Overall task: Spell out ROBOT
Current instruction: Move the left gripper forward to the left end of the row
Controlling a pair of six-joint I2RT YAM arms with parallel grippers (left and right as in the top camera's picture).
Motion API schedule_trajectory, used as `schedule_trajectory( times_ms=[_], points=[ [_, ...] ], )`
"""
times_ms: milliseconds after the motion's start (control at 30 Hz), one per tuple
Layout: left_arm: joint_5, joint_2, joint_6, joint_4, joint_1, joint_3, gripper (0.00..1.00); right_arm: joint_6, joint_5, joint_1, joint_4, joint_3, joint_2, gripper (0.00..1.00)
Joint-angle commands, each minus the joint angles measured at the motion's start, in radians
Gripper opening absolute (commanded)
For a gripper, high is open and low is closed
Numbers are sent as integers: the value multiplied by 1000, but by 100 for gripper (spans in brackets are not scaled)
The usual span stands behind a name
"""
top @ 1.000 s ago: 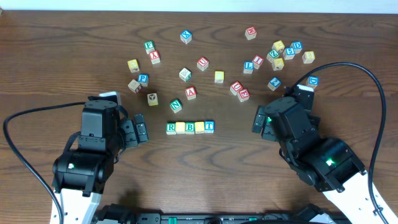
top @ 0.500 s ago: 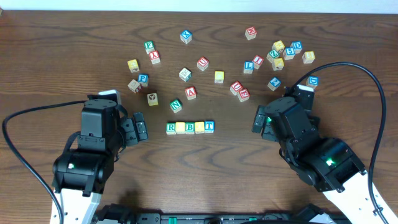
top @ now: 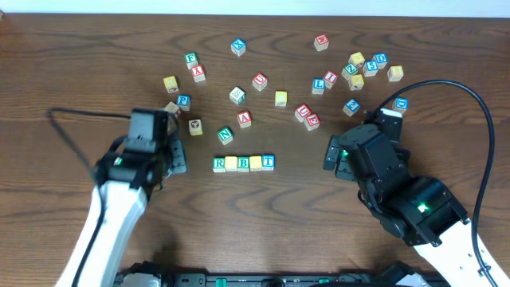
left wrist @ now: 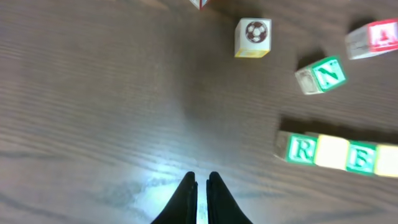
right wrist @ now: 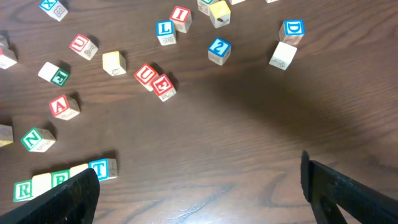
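While the left gripper (left wrist: 202,179) is hovering pressed together, the block row (top: 243,163) is lying just rightward. The right gripper (right wrist: 198,179) is gaping.

Only your left arm (top: 119,171) has moved. A second ago it sat hunched, well left of the row of blocks (top: 243,163). Now it is stretched out, and its white forearm shows, running down and away from the row. The left gripper (top: 180,159) has crept slightly farther up the counter (top: 263,231), closer to the row's left end. Its cable (top: 88,114) has pulled from a wide loop into a sharp corner.
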Motion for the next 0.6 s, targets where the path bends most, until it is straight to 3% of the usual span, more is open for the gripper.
schedule_trajectory(
  times_ms=[0, 233, 567],
  points=[
    [4, 119, 10, 43, -5, -15, 8, -13, 19, -8, -2, -2, -4, 99],
    [85, 283, 18, 140, -30, -15, 7, -13, 19, -8, -2, -2, -4, 99],
    [178, 354, 18, 135, -43, -16, 8, -13, 19, -8, -2, -2, -4, 99]
  ],
)
